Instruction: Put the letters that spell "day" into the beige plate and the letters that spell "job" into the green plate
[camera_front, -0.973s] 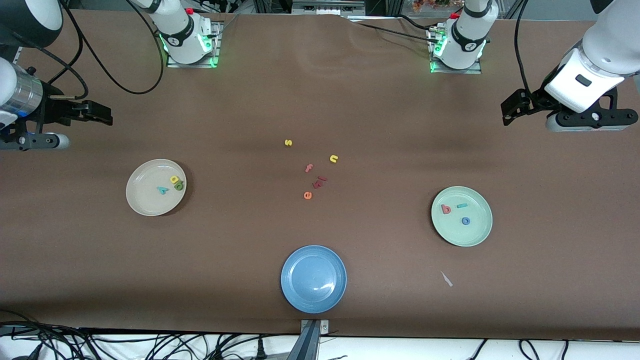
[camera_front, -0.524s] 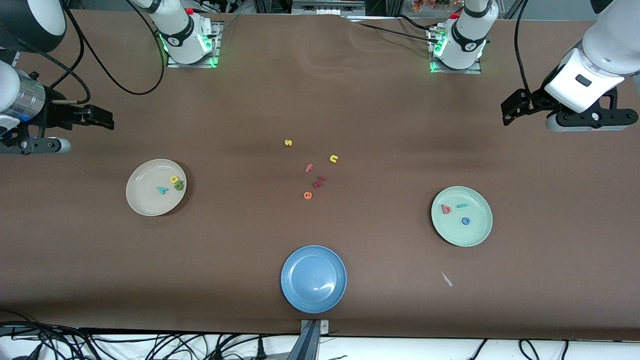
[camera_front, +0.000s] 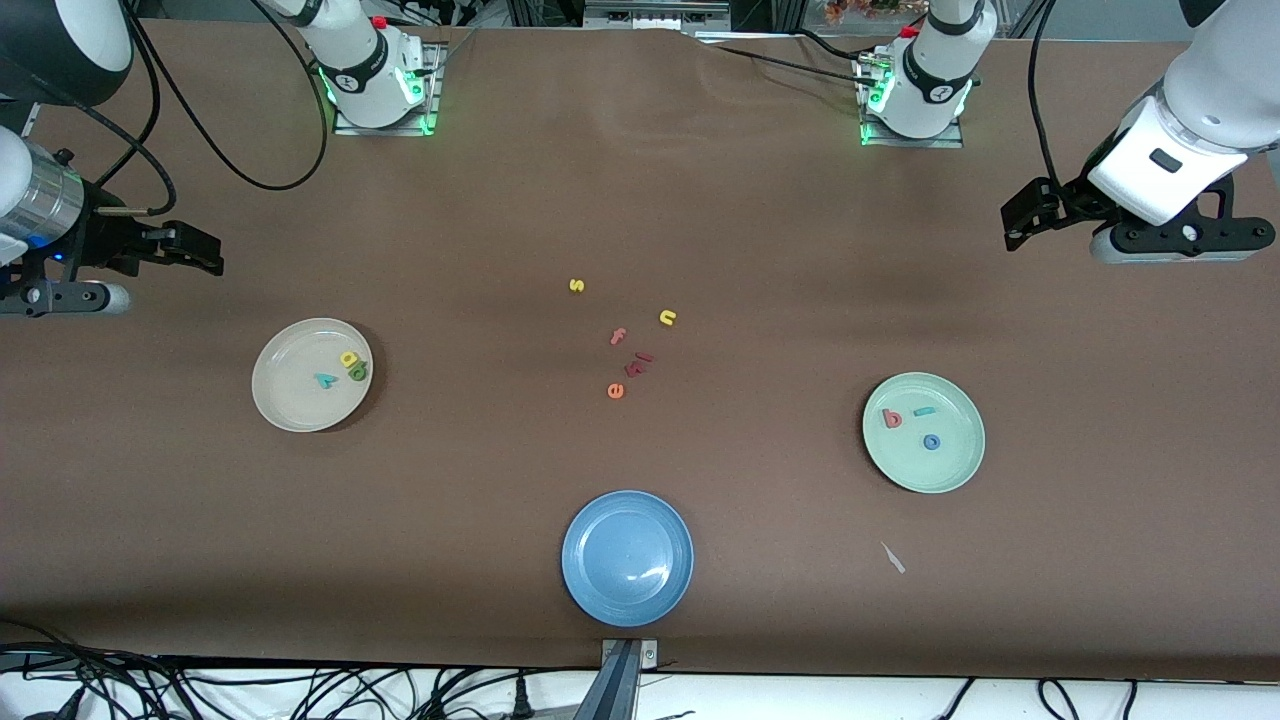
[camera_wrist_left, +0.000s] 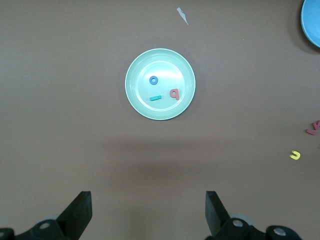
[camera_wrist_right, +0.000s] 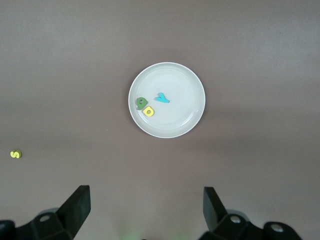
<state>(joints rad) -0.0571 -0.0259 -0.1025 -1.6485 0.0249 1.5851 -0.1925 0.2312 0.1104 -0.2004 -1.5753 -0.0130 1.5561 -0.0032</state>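
The beige plate (camera_front: 290, 400) lies toward the right arm's end of the table. It holds a yellow a (camera_front: 348, 359), a dark green d (camera_front: 358, 372) and a teal y (camera_front: 325, 380). The green plate (camera_front: 930, 475) lies toward the left arm's end and holds a salmon b (camera_front: 891, 419), a teal j (camera_front: 925, 410) and a blue o (camera_front: 931, 441). My right gripper (camera_front: 205, 252) hangs open and empty over bare table beside the beige plate (camera_wrist_right: 175, 122). My left gripper (camera_front: 1015, 222) hangs open and empty, well apart from the green plate (camera_wrist_left: 160, 112).
An empty blue plate (camera_front: 627, 557) sits near the front edge. Loose letters lie mid-table: a yellow s (camera_front: 576, 286), a yellow n (camera_front: 668, 318), a salmon f (camera_front: 618, 336), an orange e (camera_front: 615, 391) and dark red pieces (camera_front: 640, 362). A white scrap (camera_front: 893, 558) lies near the green plate.
The right gripper has drifted a little, still open and empty. The left arm and all letters have stayed where they were.
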